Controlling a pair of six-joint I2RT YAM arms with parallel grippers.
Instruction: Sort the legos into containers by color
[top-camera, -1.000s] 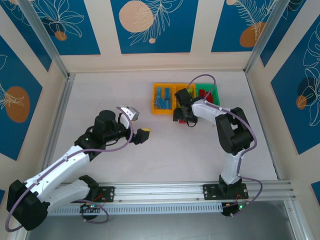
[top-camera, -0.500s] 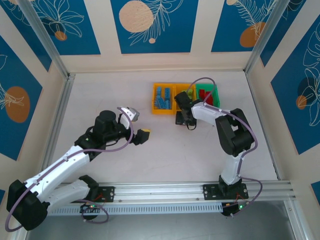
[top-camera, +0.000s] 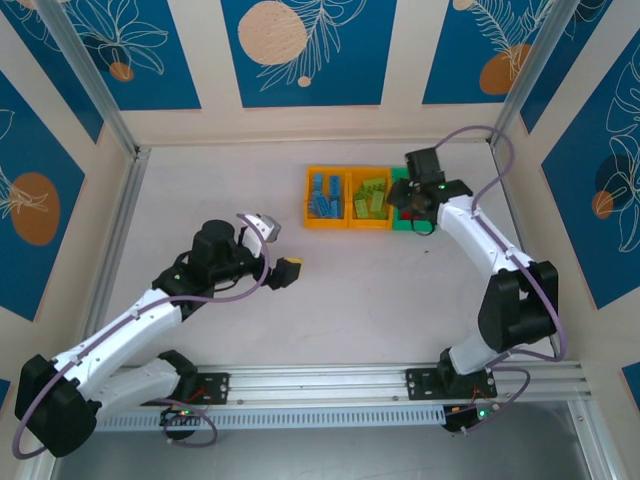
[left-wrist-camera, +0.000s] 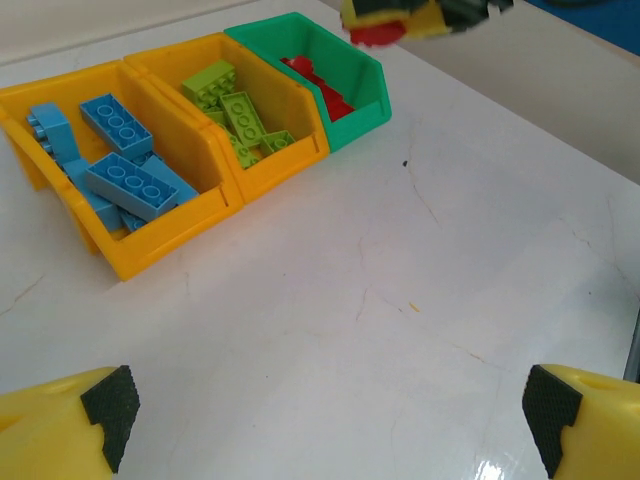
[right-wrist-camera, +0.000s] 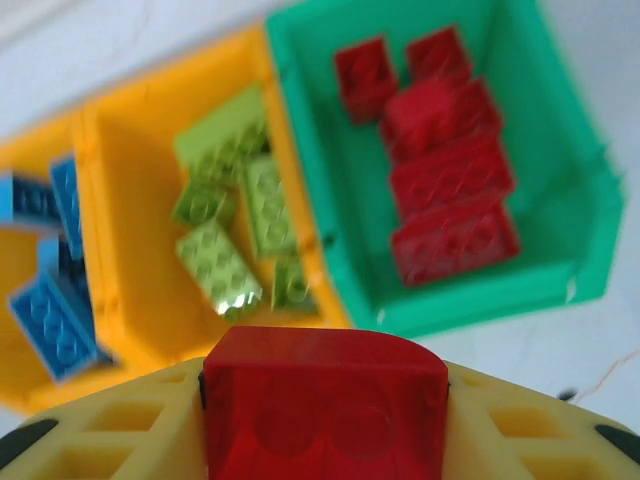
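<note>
Three joined containers stand at the back of the table: an orange bin (left-wrist-camera: 160, 235) with blue legos (left-wrist-camera: 125, 180), an orange bin (left-wrist-camera: 285, 160) with lime legos (left-wrist-camera: 238, 112), and a green bin (left-wrist-camera: 365, 95) with red legos (right-wrist-camera: 445, 175). My right gripper (right-wrist-camera: 326, 425) is shut on a red lego (right-wrist-camera: 325, 385) and hangs over the near edge of the green bin (right-wrist-camera: 480, 300). From above, the right gripper (top-camera: 405, 200) covers most of the green bin (top-camera: 398, 223). My left gripper (top-camera: 276, 248) stands open over bare table, well in front of the orange bins (top-camera: 345, 224).
The white tabletop (top-camera: 330, 300) lies bare between the bins and the arm bases. Beige walls and metal posts (top-camera: 115, 130) close in the table at the back and sides. A rail (top-camera: 330, 380) runs along the near edge.
My right gripper closed on the red lego on the table in front of the bins, lifted it and swung right and back over the green bin. The left arm has stayed still.
</note>
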